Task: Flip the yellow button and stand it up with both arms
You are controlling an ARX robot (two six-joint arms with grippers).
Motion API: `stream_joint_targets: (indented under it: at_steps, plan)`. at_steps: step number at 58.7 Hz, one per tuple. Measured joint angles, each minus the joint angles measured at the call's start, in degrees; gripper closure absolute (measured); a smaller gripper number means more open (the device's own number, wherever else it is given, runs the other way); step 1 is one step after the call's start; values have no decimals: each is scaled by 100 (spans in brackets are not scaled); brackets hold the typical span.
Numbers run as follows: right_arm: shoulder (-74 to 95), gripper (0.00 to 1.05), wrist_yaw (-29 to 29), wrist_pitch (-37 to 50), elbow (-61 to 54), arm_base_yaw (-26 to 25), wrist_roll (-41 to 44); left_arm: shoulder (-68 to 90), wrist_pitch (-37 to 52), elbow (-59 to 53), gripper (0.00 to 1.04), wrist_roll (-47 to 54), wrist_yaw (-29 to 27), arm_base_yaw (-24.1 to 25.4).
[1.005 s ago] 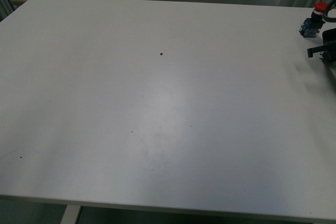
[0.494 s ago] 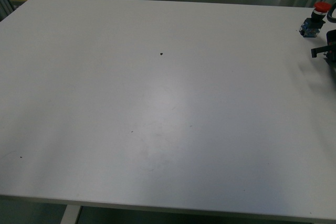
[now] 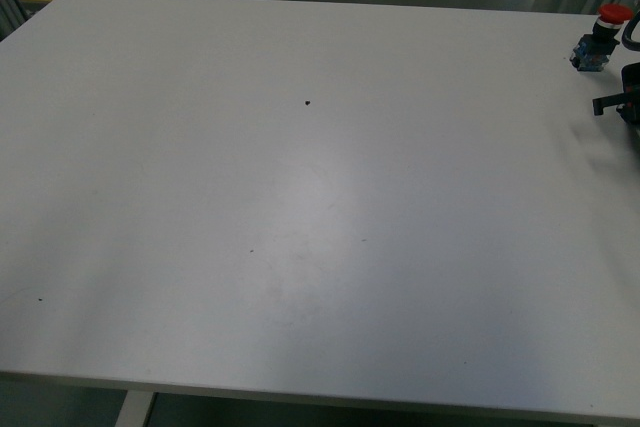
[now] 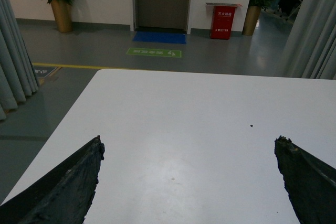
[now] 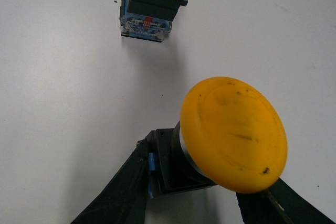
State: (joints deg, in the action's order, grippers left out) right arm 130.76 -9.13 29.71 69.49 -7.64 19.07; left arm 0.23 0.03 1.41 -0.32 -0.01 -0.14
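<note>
The yellow button [image 5: 233,132] fills the right wrist view, its round yellow cap facing the camera and its black and blue block behind. My right gripper [image 5: 194,182] is shut on that block, one black finger on each side. In the front view only a black part of the right arm [image 3: 620,102] shows at the far right edge; the yellow button is hidden there. My left gripper [image 4: 189,150] hangs open above bare white table, nothing between its fingertips [image 4: 79,171].
A like switch with a red cap [image 3: 603,37] stands at the table's back right corner, its blue-black block [image 5: 147,9] just beyond the held button. The white table [image 3: 300,197] carries a few small dark specks. Its far edge and grey floor lie beyond.
The black part of the right arm at the front view's right edge has drawn slightly further right, out of the picture. The red-capped switch has stayed put.
</note>
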Motion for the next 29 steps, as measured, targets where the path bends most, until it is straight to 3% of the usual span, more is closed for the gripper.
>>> stream_joint_targets:
  at_steps: [20,29]
  plan:
    - [9,66,26,-74,7,2,-15,0,0,0,7,0,0,0]
    - [9,32,107,-149,7,2,-52,0,0,0,7,0,0,0]
